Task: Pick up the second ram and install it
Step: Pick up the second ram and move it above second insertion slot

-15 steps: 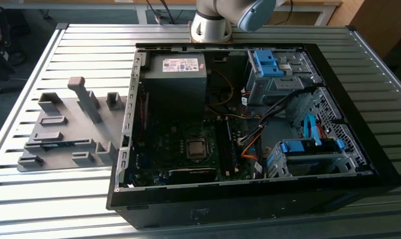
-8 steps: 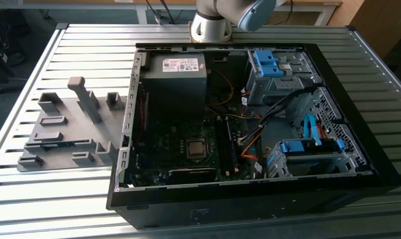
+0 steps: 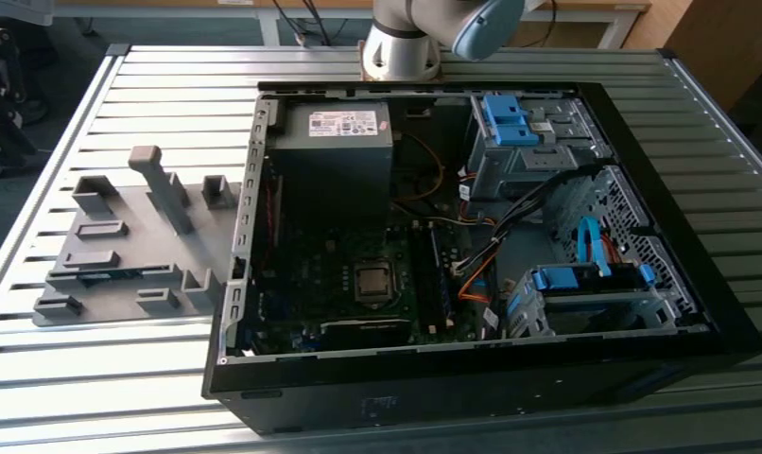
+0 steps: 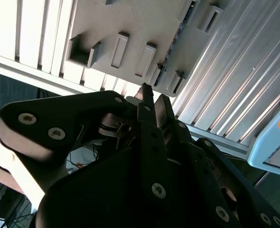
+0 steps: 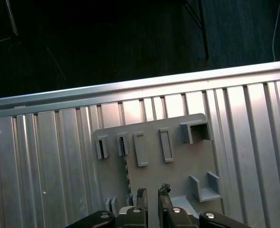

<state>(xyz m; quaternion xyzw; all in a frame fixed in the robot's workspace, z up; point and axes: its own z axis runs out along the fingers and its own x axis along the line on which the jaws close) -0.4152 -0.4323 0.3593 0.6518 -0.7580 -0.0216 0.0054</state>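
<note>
The second ram (image 5: 127, 176) stands on edge in a slot of the grey holder plate (image 5: 178, 166), showing as a thin dark strip. In the second wrist view the second ram (image 4: 171, 59) is a dark line along the holder plate (image 4: 130, 23). In the exterior view the second ram (image 3: 113, 275) is a dark strip with a bit of blue in the holder plate (image 3: 147, 203). My gripper (image 5: 152, 192) hangs well above the plate, still far from the stick. Its fingers (image 4: 147, 95) stand open by a narrow gap with nothing between them.
An open computer case (image 3: 482, 374) lies on the slatted metal table (image 3: 91, 378), to the exterior view's right of the holder. Inside are the motherboard (image 3: 355, 274), a power supply (image 3: 337, 123), blue drive cages (image 3: 508, 118) and loose cables (image 3: 476, 274). The arm's base (image 3: 400, 47) stands behind the case.
</note>
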